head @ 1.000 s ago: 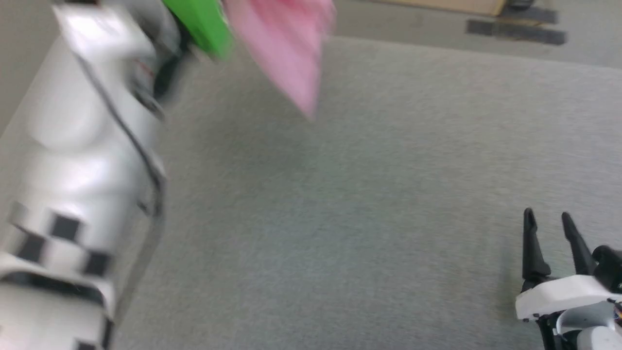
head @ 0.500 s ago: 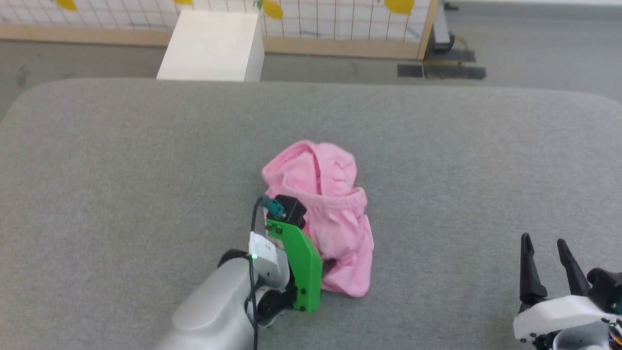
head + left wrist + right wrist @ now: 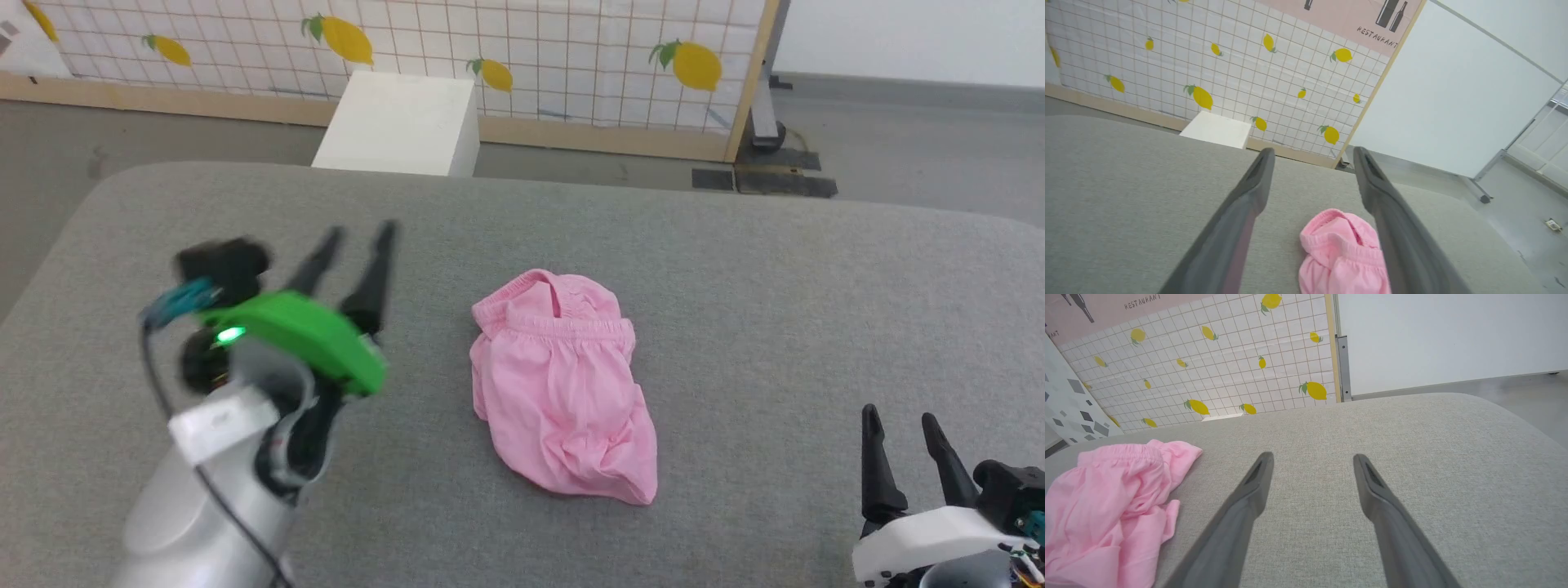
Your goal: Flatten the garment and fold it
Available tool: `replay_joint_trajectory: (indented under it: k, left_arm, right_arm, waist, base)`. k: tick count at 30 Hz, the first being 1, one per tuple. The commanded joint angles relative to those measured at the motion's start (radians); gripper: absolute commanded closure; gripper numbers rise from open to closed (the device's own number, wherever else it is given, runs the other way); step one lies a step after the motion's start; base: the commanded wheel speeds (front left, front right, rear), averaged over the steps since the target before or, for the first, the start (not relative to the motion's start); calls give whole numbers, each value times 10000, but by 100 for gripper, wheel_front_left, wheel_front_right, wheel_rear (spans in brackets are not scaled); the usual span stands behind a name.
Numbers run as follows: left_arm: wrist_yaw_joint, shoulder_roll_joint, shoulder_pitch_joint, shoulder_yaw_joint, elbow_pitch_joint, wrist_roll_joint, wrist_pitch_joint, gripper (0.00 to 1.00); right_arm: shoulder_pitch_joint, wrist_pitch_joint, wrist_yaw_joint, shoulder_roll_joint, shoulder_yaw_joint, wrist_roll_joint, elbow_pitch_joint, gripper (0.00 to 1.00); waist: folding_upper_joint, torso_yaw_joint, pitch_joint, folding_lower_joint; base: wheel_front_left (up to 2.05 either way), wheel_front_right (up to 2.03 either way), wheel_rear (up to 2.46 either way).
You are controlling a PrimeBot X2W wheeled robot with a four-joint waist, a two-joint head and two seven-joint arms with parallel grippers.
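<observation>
The light pink pair of shorts in thin soft fabric (image 3: 563,384) is lying crumpled near the middle of the grey cloth-covered worktop with rounded corners (image 3: 735,269). Its gathered elastic waistband is facing the far edge, and the bunched, wrinkled legs are trailing toward the near edge. Nothing is touching the shorts.

The left gripper with two long dark fingers and a green bracket (image 3: 359,237) is hanging above the worktop's left part, apart from the shorts, and is looking slightly blurred from the head. Its jaws are standing wide apart and holding nothing. From its wrist, the left gripper (image 3: 1312,153) is pointing toward the far edge, with the shorts (image 3: 1343,253) showing low down by its right finger.

The right gripper on a white wrist (image 3: 898,418) is sitting near the worktop's near right corner, well clear of the shorts. Its jaws are also spread and empty. From its wrist, the right gripper (image 3: 1312,457) is pointing across bare grey cloth, the shorts (image 3: 1106,506) lying off to the left.

Beyond the far edge, a white box (image 3: 400,122) is standing before a white tiled panel printed with lemons (image 3: 571,57).
</observation>
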Motion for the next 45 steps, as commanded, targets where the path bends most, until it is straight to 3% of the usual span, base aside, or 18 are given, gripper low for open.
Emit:
replay_joint_trajectory:
  k: [1, 6, 15, 21, 27, 31, 39, 40, 41, 42, 45]
  left_arm:
    - [205, 211, 481, 58, 18, 396, -497, 0]
    - [798, 589, 1701, 373, -4, 1406, -2200, 0]
    - [1222, -120, 3654, 1035, -803, 2513, -2506, 0]
    - [1032, -687, 4101, 1464, -1038, 2895, -2509, 0]
    - [651, -1083, 3823, 1644, -1004, 3201, -2510, 0]
    - [393, -1307, 3554, 1764, -898, 3356, -2510, 0]
    - [-56, -1711, 3272, 1900, -554, 3644, -2511, 0]
    - [-96, -1742, 3252, 1910, -512, 3674, -2511, 0]
    - [-143, -1782, 3225, 1929, -464, 3708, -2511, 0]
    - [-179, -1810, 3208, 1950, -430, 3732, -2511, 0]
    - [-289, -1865, 3176, 2017, -326, 3851, -2511, 0]
  right_arm:
    - [85, 46, -13, -8, 79, 106, -55, 0]
    - [92, 345, -13, -8, 395, 182, -163, 0]
    - [-144, 1828, -13, -8, 1132, 472, -533, 0]
    - [-2066, 4681, -13, -8, 3016, 346, -609, 0]
    - [-4317, 7421, -13, -8, 4341, -419, 306, 0]
    - [-5280, 8352, -13, -8, 4774, -910, 1271, 0]
    - [-6103, 8461, -13, -8, 5414, -690, 2671, 0]
    - [-6124, 8492, -13, -8, 5450, -656, 2796, 57]
    - [-6160, 8426, -13, -8, 5513, -590, 2872, 91]
    - [-6188, 8267, -13, -8, 5502, -533, 2879, 100]
    - [-6238, 7731, -13, -8, 5422, -291, 2770, 100]
  waist:
    - [65, 116, -141, 1]
    - [65, 148, -245, 1]
    - [65, 310, -191, 1]
    - [65, 415, 180, 1]
    - [65, 925, 751, 1]
    - [65, 1249, 1129, 1]
    - [65, 1515, 1555, 1]
    - [65, 1513, 1574, 1]
    - [65, 1507, 1592, 1]
    - [65, 1487, 1596, 1]
    - [65, 1364, 1517, 1]
  base:
    - [0, 0, 0]
    - [0, 0, 0]
    - [0, 0, 0]
    - [0, 0, 0]
    - [0, 0, 0]
    - [0, 0, 0]
    - [0, 0, 0]
    - [0, 0, 0]
    - [0, 0, 0]
    - [0, 0, 0]
    - [0, 0, 0]
